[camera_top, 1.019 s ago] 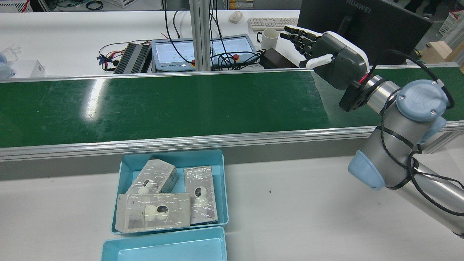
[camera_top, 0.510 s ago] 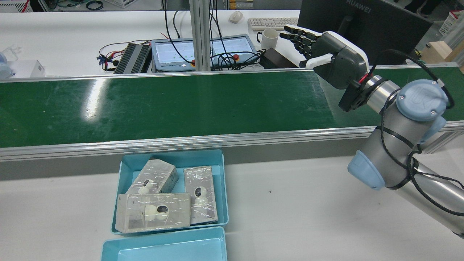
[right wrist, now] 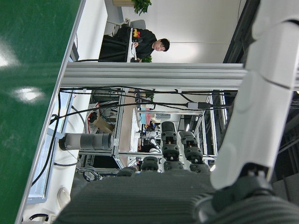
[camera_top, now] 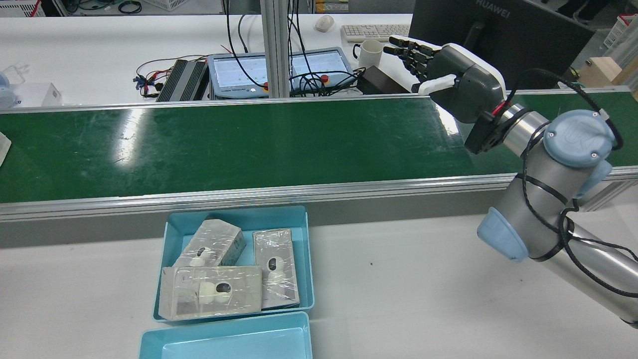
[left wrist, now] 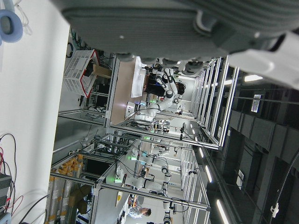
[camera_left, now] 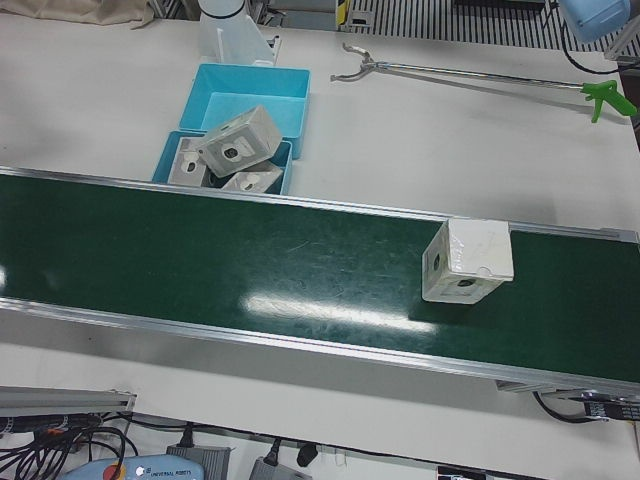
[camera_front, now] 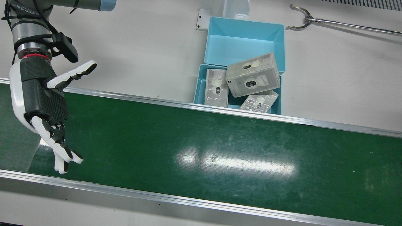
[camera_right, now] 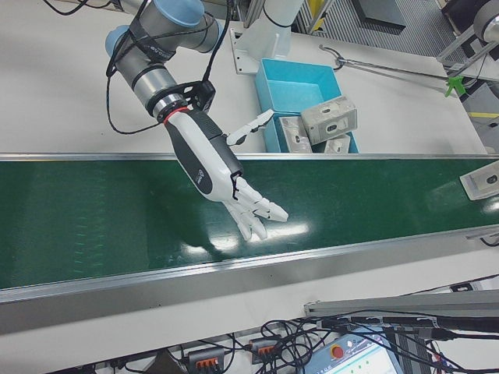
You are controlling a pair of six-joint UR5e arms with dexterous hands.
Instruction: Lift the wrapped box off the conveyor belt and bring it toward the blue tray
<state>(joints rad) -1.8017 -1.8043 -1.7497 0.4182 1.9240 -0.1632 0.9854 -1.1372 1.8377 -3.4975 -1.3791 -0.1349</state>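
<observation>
A wrapped white box (camera_left: 467, 262) stands on the green conveyor belt (camera_left: 200, 260) toward the robot's left end; only its corner (camera_top: 2, 147) shows in the rear view, and it sits at the right edge of the right-front view (camera_right: 485, 181). My right hand (camera_top: 456, 80) hovers over the belt's opposite end, open, fingers spread, holding nothing (camera_front: 42, 100). A blue tray (camera_top: 306, 259) beside the belt holds three wrapped boxes, and an empty blue tray (camera_top: 224, 339) adjoins it. Of my left hand (left wrist: 154, 28) the palm, thumb and fingertips show, in its own camera.
A long grabber tool (camera_left: 470, 75) with a green handle lies on the white table beside the trays. Beyond the belt's far rail stand a monitor (camera_top: 498, 30), a mug (camera_top: 370, 52), a keyboard and cables. A person (right wrist: 149, 44) sits far off.
A wrapped box's corner has come into the rear view at the belt's left edge. My right hand has shifted slightly left and stays open.
</observation>
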